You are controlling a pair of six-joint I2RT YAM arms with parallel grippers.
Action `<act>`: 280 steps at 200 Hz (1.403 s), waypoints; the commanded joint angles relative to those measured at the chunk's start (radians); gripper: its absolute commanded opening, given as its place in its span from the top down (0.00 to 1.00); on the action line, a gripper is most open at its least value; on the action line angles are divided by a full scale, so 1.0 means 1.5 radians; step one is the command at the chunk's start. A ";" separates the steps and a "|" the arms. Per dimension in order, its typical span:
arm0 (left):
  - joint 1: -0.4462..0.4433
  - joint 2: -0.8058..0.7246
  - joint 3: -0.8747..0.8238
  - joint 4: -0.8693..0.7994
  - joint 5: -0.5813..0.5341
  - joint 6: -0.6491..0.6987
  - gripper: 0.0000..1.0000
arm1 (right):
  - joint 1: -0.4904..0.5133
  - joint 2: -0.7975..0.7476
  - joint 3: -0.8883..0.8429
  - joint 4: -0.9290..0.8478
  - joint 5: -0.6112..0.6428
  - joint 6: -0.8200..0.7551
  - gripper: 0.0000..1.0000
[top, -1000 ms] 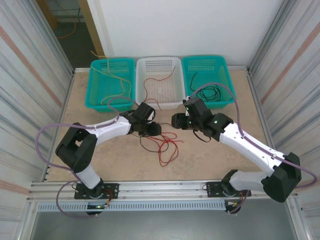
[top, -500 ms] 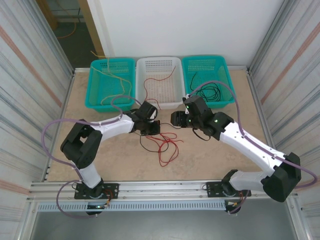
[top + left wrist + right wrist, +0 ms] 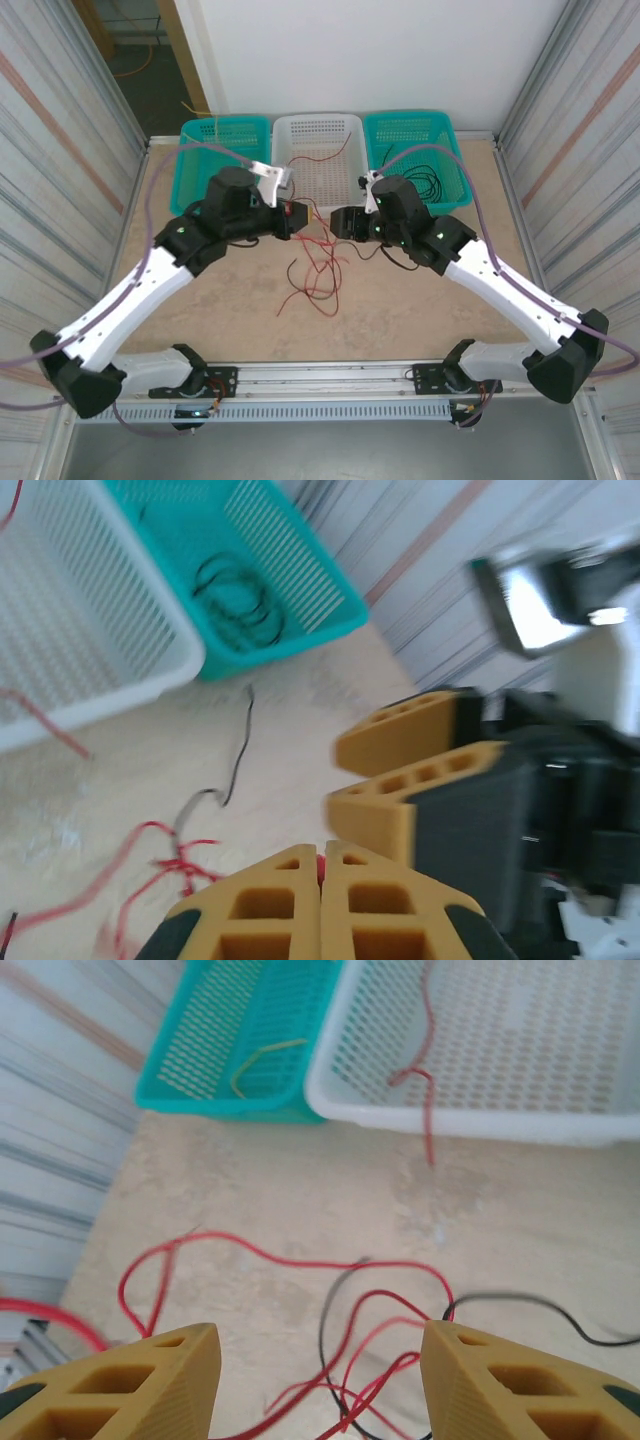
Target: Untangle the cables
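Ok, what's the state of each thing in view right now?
tangle, red and black cables knotted together
left tool, shut on a red strand of it
right tool, open above the tangle
yellow cable, in the left teal basket
black cable, coiled in the right teal basket
white basket, holds another red cable

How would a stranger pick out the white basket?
Along the beige table's far edge stand three perforated plastic baskets. The white basket is the middle one, between the left teal basket holding yellow wire and the right teal basket holding black wire; only it is white, with a thin red wire draped over its near rim.
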 commanded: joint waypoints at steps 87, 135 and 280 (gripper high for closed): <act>0.030 -0.075 0.019 0.077 0.141 0.016 1.00 | 0.056 -0.057 0.083 0.030 -0.035 -0.048 0.41; 0.066 -0.082 0.009 0.090 0.155 -0.014 1.00 | 0.076 -0.060 0.091 0.056 -0.070 -0.055 0.39; 0.104 -0.109 -0.023 0.162 0.200 -0.080 1.00 | 0.087 -0.031 0.114 0.044 -0.061 -0.058 0.69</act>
